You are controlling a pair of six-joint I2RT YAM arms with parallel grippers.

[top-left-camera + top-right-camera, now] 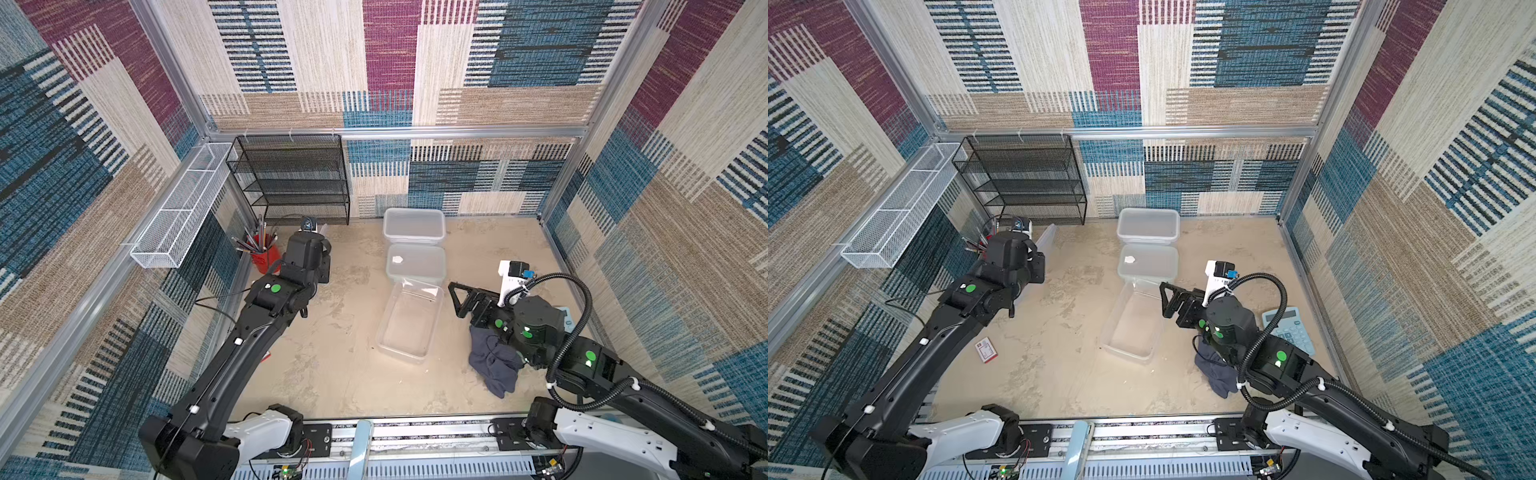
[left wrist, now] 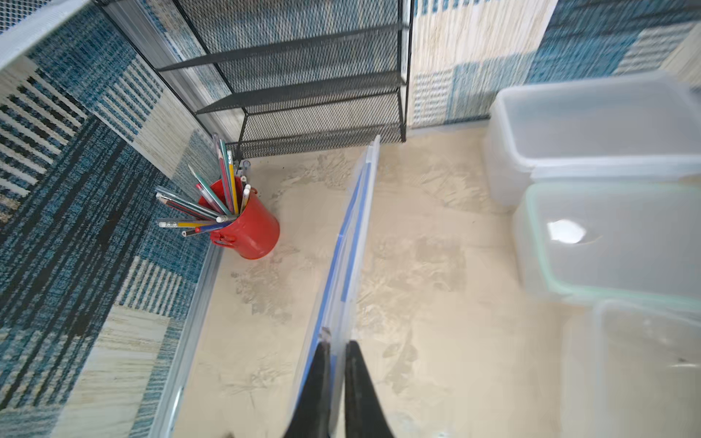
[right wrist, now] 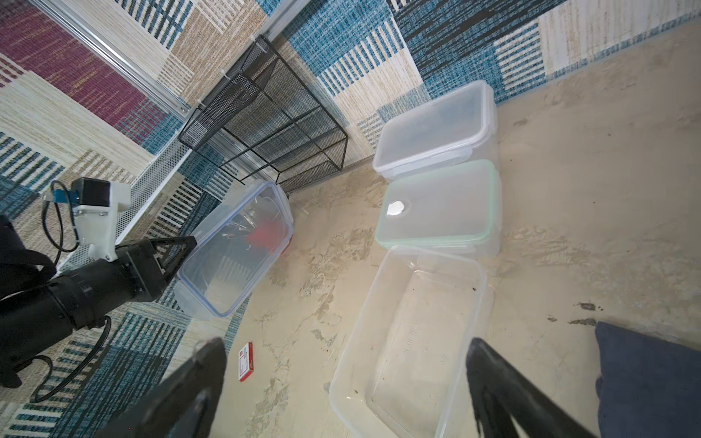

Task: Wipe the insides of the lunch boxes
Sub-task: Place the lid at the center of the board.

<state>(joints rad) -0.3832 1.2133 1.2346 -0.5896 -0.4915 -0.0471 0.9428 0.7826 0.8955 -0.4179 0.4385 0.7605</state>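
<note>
Three lunch boxes stand in a row at mid-table. The far lunch box (image 1: 413, 240) carries a clear lid, and the middle lunch box (image 3: 493, 242) a green-rimmed lid (image 1: 415, 262). The near, shallow clear lunch box (image 1: 409, 320) is open and bare inside. My left gripper (image 2: 337, 341) is shut on a blue-rimmed lid (image 2: 356, 227), held on edge above the table by the red cup; the right wrist view shows this lid (image 3: 235, 246) too. My right gripper (image 3: 345, 345) is open and holds nothing, hovering at the open box's right side. A dark grey cloth (image 1: 494, 361) lies crumpled under my right arm.
A black mesh shelf (image 1: 291, 178) stands at the back left, with a red cup of pencils (image 1: 264, 255) before it. A white wire basket (image 1: 183, 208) hangs on the left wall. A small red box (image 1: 986, 350) lies under my left arm, a calculator (image 1: 1289, 328) at the right.
</note>
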